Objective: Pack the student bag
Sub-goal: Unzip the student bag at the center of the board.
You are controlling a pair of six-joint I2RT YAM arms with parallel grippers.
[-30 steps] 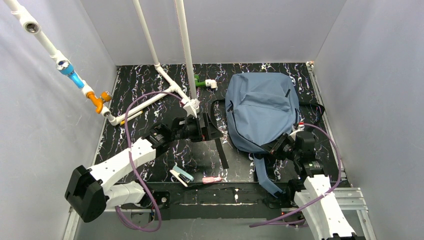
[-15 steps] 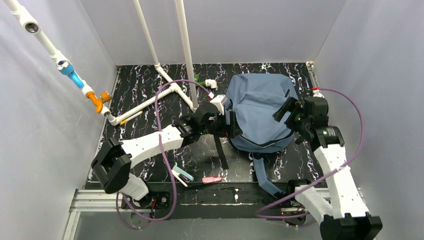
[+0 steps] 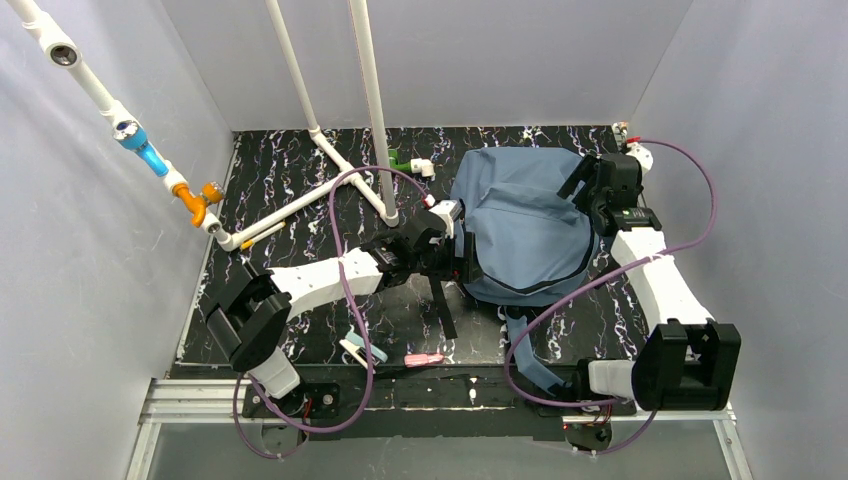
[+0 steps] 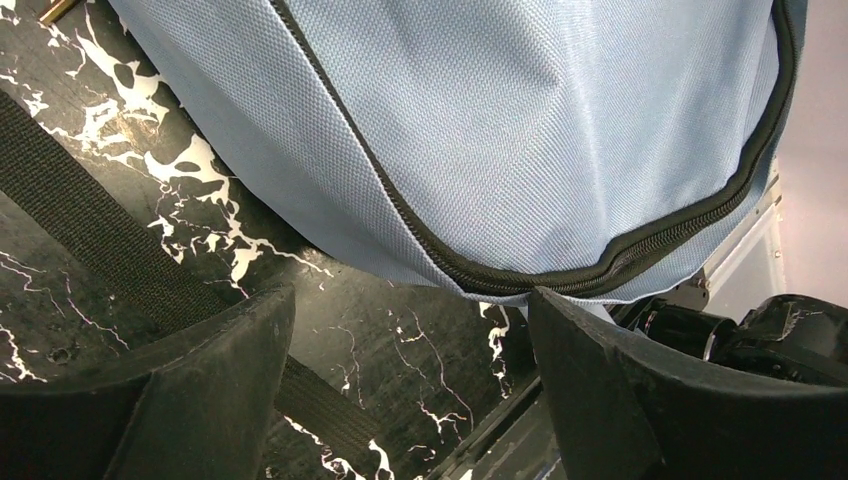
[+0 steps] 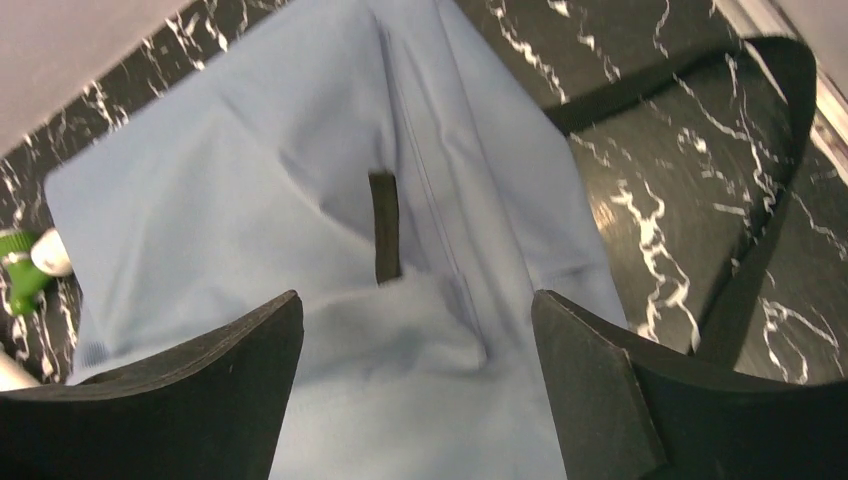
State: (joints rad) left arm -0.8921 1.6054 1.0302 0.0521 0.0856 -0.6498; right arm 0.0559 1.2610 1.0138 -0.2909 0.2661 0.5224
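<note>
One large soft slate-blue fabric backpack [image 3: 520,220] lies on the right half of the black white-veined tabletop [image 3: 290,180], towards the back. Two grippers are at it. The left gripper [image 3: 463,257] sits low at the bag's left edge beside the black zip [image 4: 600,272], jaws spread wide and holding nothing. The right gripper [image 3: 583,188] hangs over the far right corner, jaws likewise parted and empty. Two loose things lie near the front edge, well apart from the bag: one small pink object [image 3: 424,359] and one small teal-and-white object [image 3: 360,349]
</note>
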